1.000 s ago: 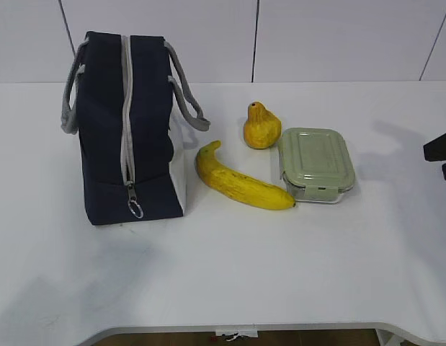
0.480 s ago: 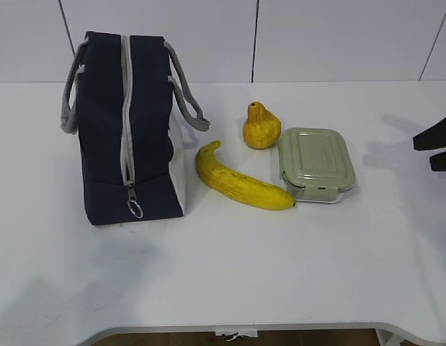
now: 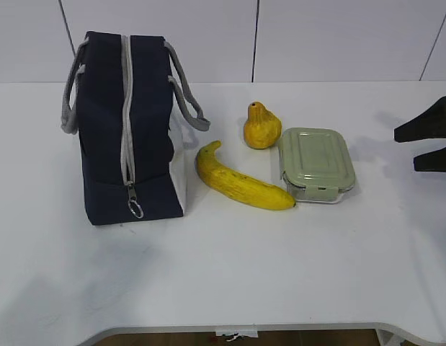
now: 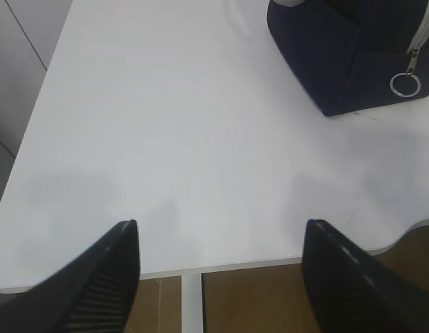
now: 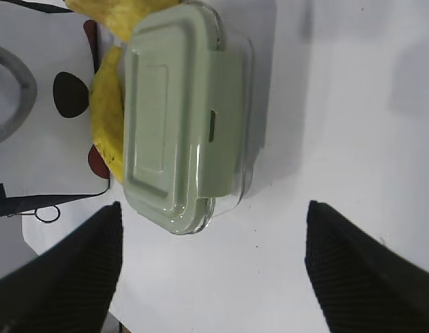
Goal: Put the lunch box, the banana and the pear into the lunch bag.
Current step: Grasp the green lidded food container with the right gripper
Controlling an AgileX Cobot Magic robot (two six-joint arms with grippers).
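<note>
The navy lunch bag (image 3: 129, 122) stands upright at the left, its grey zipper (image 3: 126, 108) closed, ring pull low at the front. The banana (image 3: 237, 182) lies beside it, the pear (image 3: 261, 127) behind the banana, and the lunch box (image 3: 316, 164) with its sage-green lid at the right. My right gripper (image 3: 413, 148) is open and empty at the right edge, apart from the lunch box; the lunch box (image 5: 179, 114) and banana (image 5: 107, 118) also show in the right wrist view ahead of my right gripper (image 5: 213, 208). My left gripper (image 4: 220, 225) is open over the table's front-left, with the bag's corner (image 4: 353, 55) far ahead.
The white table (image 3: 223, 267) has a curved front edge (image 4: 221, 265) below my left gripper. A white panelled wall (image 3: 316, 36) runs behind the table. The bag's grey handles (image 3: 186, 94) hang out to either side.
My right gripper has moved leftward into the exterior view, towards the lunch box. The bag, banana, pear and lunch box have not moved.
</note>
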